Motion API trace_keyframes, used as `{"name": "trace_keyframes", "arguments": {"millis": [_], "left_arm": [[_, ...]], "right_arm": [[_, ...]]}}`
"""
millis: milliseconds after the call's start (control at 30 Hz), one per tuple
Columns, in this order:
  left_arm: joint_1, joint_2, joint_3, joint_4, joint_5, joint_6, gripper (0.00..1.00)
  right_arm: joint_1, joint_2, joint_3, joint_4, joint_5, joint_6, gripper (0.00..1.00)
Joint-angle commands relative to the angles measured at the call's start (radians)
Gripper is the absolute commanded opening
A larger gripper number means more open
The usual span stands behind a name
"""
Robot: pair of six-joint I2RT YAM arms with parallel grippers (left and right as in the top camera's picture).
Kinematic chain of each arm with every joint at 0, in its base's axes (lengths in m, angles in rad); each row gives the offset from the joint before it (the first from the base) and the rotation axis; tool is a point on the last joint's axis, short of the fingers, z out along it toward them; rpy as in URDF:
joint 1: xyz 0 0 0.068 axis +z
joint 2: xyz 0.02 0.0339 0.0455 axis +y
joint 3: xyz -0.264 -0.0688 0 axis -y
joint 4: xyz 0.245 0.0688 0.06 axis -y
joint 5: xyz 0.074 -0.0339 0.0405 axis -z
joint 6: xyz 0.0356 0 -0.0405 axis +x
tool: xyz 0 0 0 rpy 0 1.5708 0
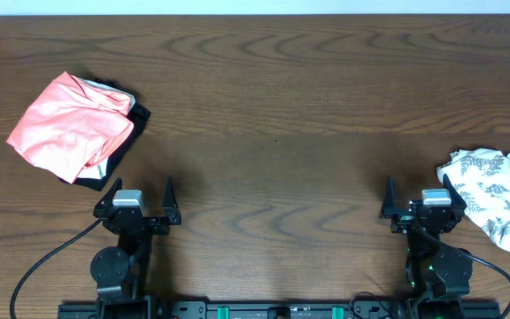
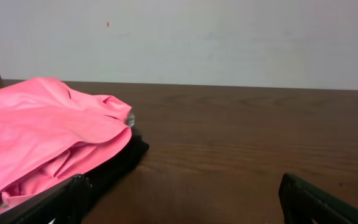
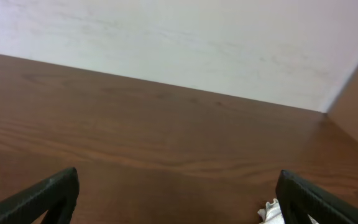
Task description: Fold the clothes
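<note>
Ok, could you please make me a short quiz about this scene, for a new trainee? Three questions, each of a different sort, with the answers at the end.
1. True or false: the leaf-print dress lies crumpled at the right side of the table, next to the right gripper.
2. Multiple choice: the coral-pink garment lies on top of A) a black garment, B) the leaf-print dress, C) nothing but bare wood.
3. Fill the gap: the left gripper and the right gripper both have their fingers ____, with nothing between them.

Key: 1 true; 2 A; 3 open.
</note>
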Motion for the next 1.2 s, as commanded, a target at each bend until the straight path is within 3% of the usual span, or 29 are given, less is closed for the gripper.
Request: {"name": "trace_keyframes", "arguments": {"millis": [0, 467, 733, 967, 1167], "left_arm": [[-0.004, -0.006, -0.014, -0.039, 0.014, -0.001, 0.98], [-0.004, -0.006, -0.014, -0.032, 0.010, -0.002, 0.98], [-0.004, 0.003, 0.026, -0.082, 0.023, -0.092, 0.98], [-0.004, 0.114, 0.241, -0.257, 0.059, -0.091, 0.98], [-0.004, 0.349, 0.498, -0.394, 0.059, -0.083, 0.98]], "right_arm": [[-0.008, -0.005, -0.002, -0.004, 0.000, -0.008, 0.99], [-0.008, -0.005, -0.002, -0.003, -0.005, -0.006, 0.99], [-0.008, -0.005, 0.016, -0.003, -0.015, 0.121, 0.99], [-0.008, 0.043, 0.175, -0.066, 0.074, 0.121, 0.99], [-0.008, 0.283, 0.391, -0.202, 0.101, 0.121, 0.99]]}}
